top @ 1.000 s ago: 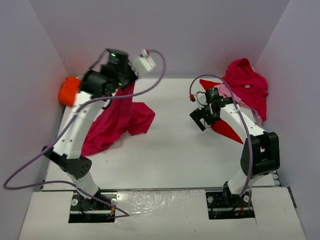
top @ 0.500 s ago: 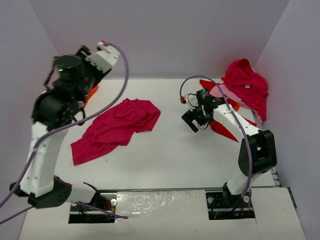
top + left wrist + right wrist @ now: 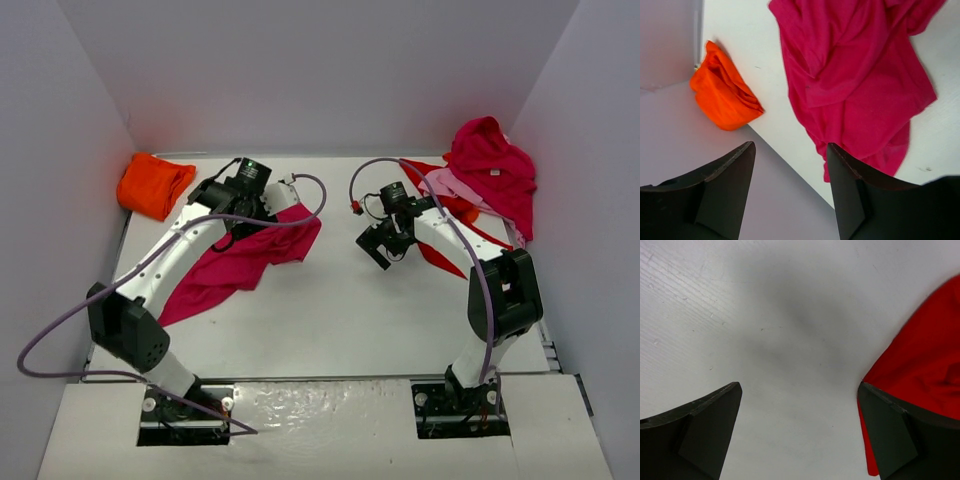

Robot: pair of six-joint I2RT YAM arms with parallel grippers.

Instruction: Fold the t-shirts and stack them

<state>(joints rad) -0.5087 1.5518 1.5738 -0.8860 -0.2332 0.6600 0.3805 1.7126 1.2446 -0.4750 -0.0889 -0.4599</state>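
A crumpled crimson t-shirt (image 3: 240, 262) lies on the left half of the table; it also shows in the left wrist view (image 3: 855, 85). My left gripper (image 3: 235, 205) hovers over its far end, open and empty (image 3: 790, 195). A folded orange t-shirt (image 3: 153, 185) sits in the back left corner and shows in the left wrist view (image 3: 725, 95). My right gripper (image 3: 381, 245) is open and empty over bare table (image 3: 797, 430), just left of a red t-shirt (image 3: 925, 365).
A heap of t-shirts sits at the back right: a crimson one (image 3: 492, 165) leaning on the wall, a pink one (image 3: 450, 185) and the red one (image 3: 450, 258) under it. Grey walls close in the left, back and right sides.
The left gripper let go of the crimson t-shirt, which dropped flat on the table. The left arm swung up and left, then came down over the shirt. The right gripper moved left.
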